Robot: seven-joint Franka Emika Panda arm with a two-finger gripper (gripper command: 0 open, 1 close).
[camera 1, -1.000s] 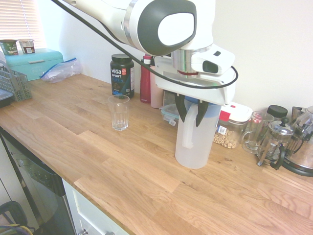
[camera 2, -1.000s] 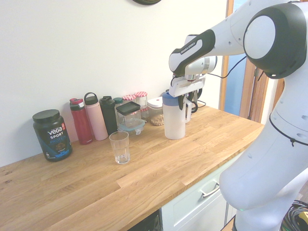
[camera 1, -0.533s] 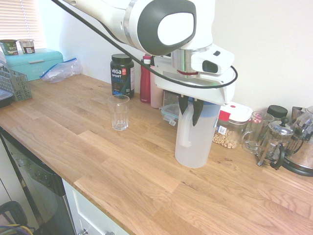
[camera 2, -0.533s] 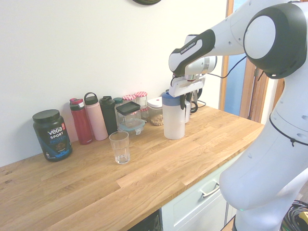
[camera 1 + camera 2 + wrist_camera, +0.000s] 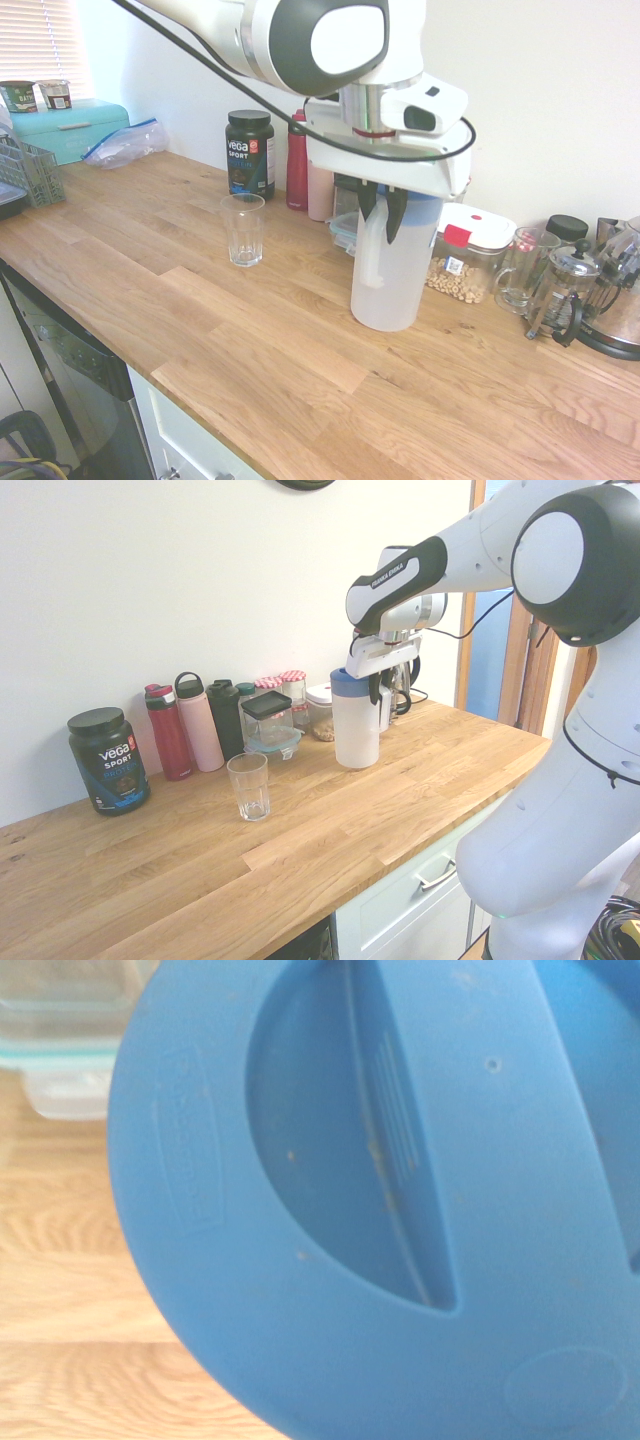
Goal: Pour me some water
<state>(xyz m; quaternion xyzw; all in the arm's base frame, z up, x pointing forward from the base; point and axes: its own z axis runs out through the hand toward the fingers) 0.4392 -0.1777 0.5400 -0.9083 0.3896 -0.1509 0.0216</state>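
Note:
A tall frosted-white jug (image 5: pixel 388 285) with a blue lid (image 5: pixel 380 1200) stands upright, its base at or just above the wooden counter (image 5: pixel 200 330). My gripper (image 5: pixel 379 216) comes down from above and is shut on the top of the jug's white handle (image 5: pixel 367 262). The second exterior view shows the same grip: gripper (image 5: pixel 375 688), jug (image 5: pixel 356 735). The water cannot be made out through the frosted wall. An empty clear glass (image 5: pixel 243 229) stands to the left of the jug, apart from it, and the same glass (image 5: pixel 248 787) shows in the second exterior view.
Along the wall stand a Vega Sport tub (image 5: pixel 250 153), a red bottle (image 5: pixel 297 165), a pink bottle (image 5: pixel 320 192) and a cereal container (image 5: pixel 465 262). To the right are a glass mug (image 5: pixel 520 270) and a French press (image 5: pixel 565 292). A teal bread box (image 5: pixel 70 125) sits far left.
The fingers closed on the jug's handle. The jug then shifted a little to the left, toward the glass, and slightly up.

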